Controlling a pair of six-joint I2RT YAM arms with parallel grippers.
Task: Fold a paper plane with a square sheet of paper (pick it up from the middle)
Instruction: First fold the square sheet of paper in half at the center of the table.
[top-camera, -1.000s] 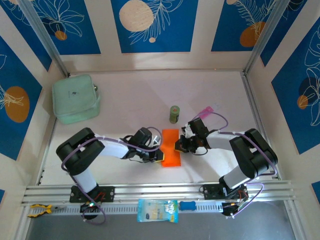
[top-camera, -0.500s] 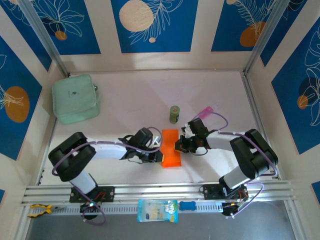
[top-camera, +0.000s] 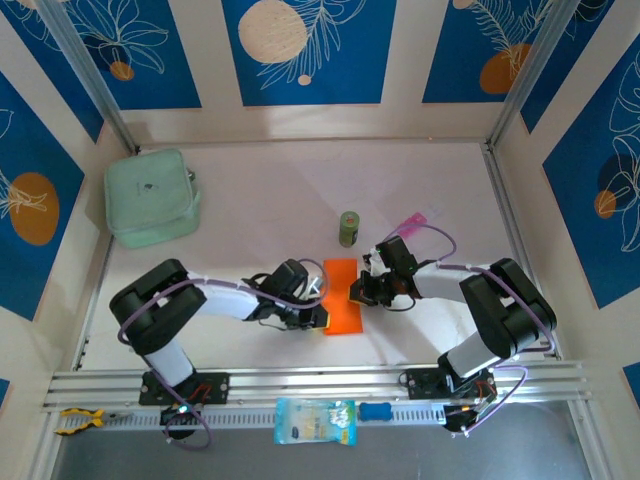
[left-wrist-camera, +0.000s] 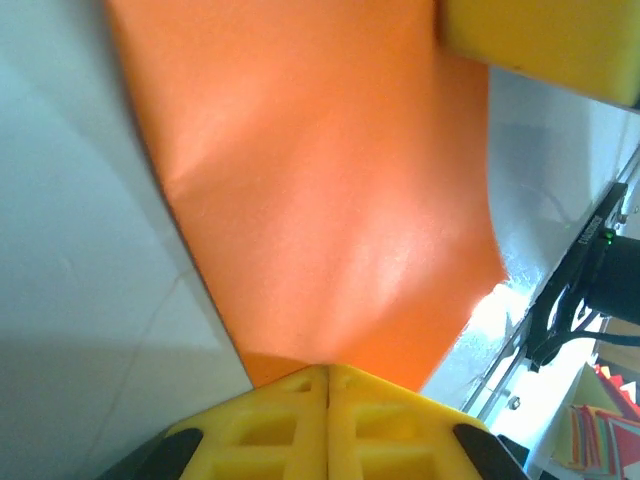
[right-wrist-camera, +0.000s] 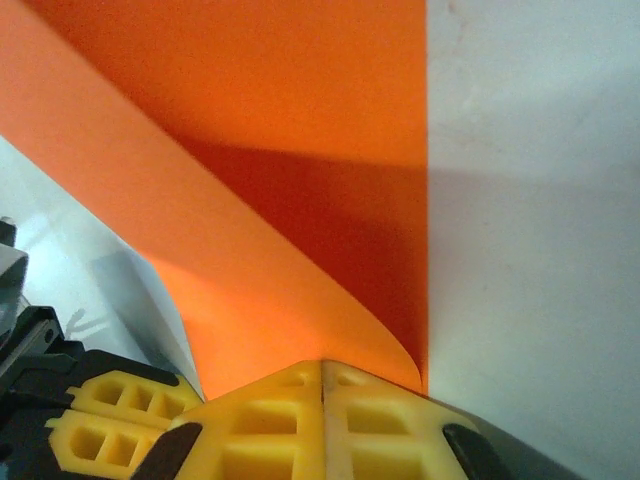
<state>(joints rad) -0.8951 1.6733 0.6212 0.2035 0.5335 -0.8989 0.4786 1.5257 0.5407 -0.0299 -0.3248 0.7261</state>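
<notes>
The square sheet of paper (top-camera: 345, 297) is bright orange and lies folded into an upright rectangle at the table's middle. My left gripper (top-camera: 321, 314) sits at its near left edge, shut on the paper. In the left wrist view the yellow fingertips (left-wrist-camera: 328, 372) meet where the sheet (left-wrist-camera: 320, 200) runs into them. My right gripper (top-camera: 356, 291) is at the right edge, shut on the paper. In the right wrist view the upper layer (right-wrist-camera: 200, 230) curls up off the lower one into the closed tips (right-wrist-camera: 322, 366).
A small green can (top-camera: 348, 228) stands just behind the paper. A pink packet (top-camera: 413, 221) lies behind the right arm. A mint-green pouch (top-camera: 152, 197) sits at the far left. A blue packet (top-camera: 314, 421) rests on the front rail.
The left gripper has slid a little toward the near end of the paper's left edge, and its elbow has shifted. The right arm and the paper stay put.
</notes>
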